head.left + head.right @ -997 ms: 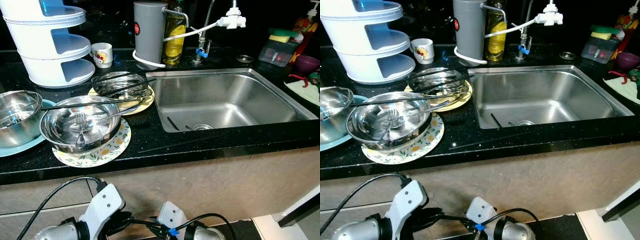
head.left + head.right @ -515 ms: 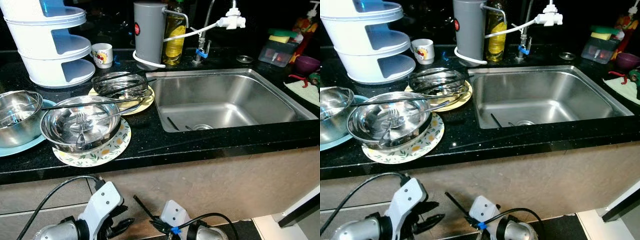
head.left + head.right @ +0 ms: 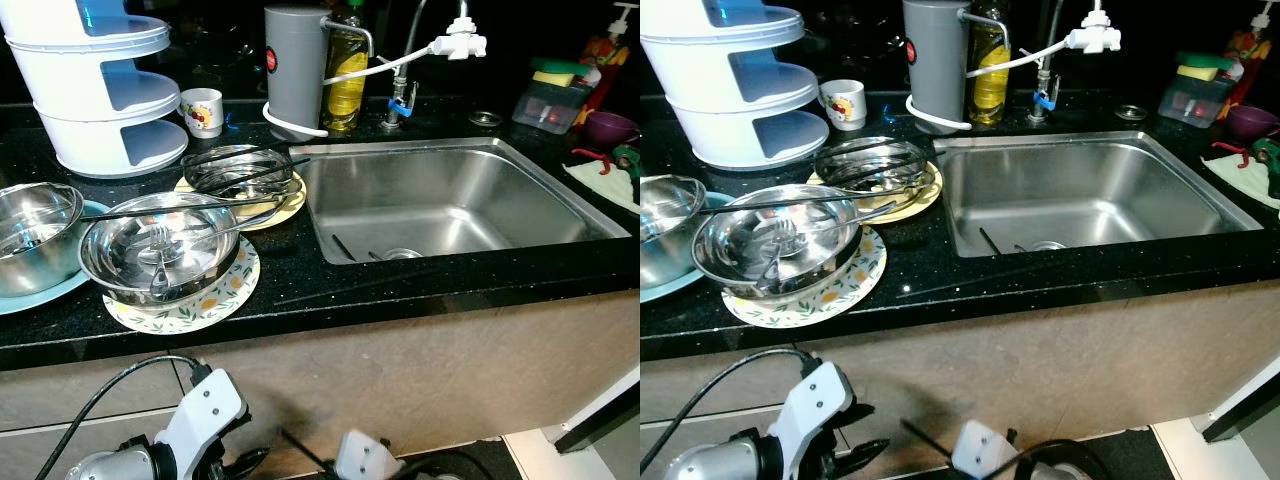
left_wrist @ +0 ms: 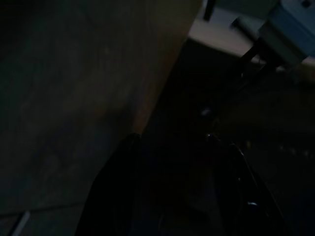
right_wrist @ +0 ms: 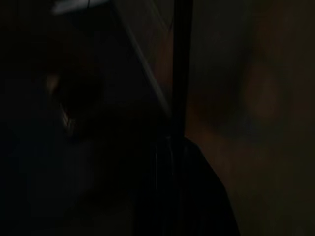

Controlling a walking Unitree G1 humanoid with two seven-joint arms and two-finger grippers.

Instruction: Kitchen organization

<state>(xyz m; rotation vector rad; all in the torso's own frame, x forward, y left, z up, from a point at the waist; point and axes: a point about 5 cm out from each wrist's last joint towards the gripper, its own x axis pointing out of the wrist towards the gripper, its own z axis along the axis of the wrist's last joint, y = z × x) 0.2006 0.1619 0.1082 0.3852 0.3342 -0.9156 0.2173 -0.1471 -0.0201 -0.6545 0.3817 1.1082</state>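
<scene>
L claw (image 3: 855, 452) low by cabinet (image 3: 1060, 350), fingers apart

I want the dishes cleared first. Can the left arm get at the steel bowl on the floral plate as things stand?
Probably yes, after lifting: the left gripper hangs below the black counter edge, while the steel bowl on the floral plate sits near that edge on its side, open from above.

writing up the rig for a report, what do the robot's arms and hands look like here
The left arm is silver metal, ending in a white angular wrist block with small dark screw holes. A thick black cable loops over it. The left hand has two long, thin black fingers. The right arm's white wrist block carries black cabling, and a thin black stick extends from its gripper.
</scene>
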